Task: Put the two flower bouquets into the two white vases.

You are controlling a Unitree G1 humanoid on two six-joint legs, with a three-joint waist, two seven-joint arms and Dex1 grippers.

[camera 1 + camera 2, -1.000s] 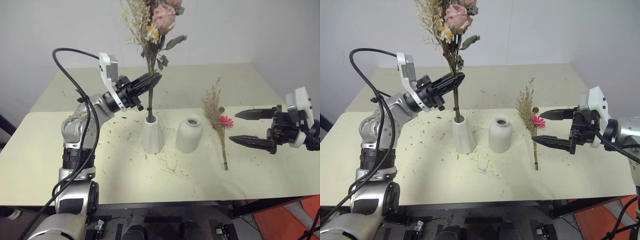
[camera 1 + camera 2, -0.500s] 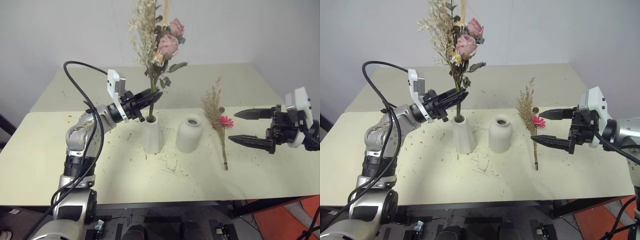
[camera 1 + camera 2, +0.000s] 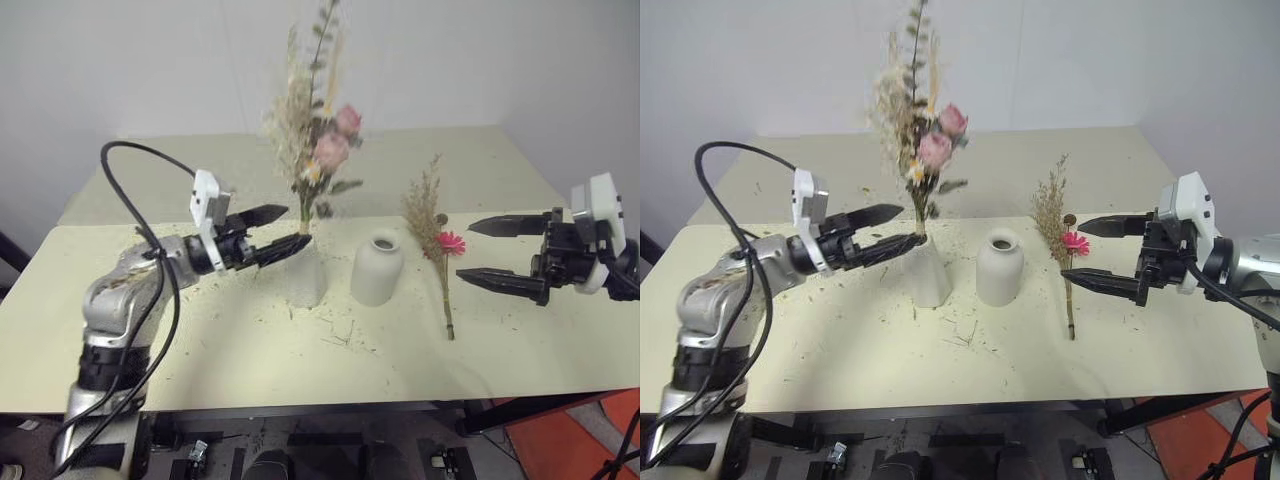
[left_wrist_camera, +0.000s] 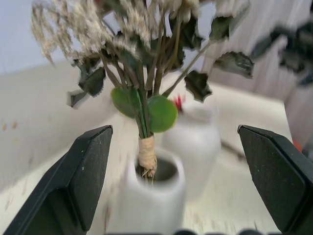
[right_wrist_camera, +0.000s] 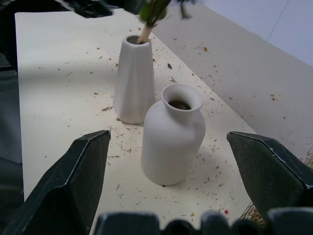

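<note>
Rose bunch (image 3: 917,150) is seated in the tall vase (image 3: 929,275), stems down through the mouth, heads standing up and leaning slightly. Left pincer (image 3: 885,232) is released, jaws spread wide on either side of the stems just above the vase mouth, nothing gripped. In the left wrist view the wrapped stem end (image 4: 146,157) is seen resting inside the rim, both fingers clear of it.

Round vase (image 3: 999,267) is empty, just beside the tall one. Daisy bunch (image 3: 1062,243) lies flat on the desk (image 3: 840,340), near the round vase on the robot's right. Right pincer (image 3: 1103,254) is held spread apart, beside the daisy bunch, nothing held.

Judged half done: one bunch placed, one left.

Risks from here:
- Tall vase is narrow-based and the bunch is top-heavy; it could be tipped if a left finger catches stems or leaves on the way out. A straight pull-back, jaws kept wide, is advised.
- Daisy stems lie flat and thin on the desk; a grasp could slip or skid them away.
- Dried plumes are brittle; a hard squeeze could shed or snap them.
- Round vase mouth is narrow; a misaligned stem end could push the vase over or into the tall one.
</note>
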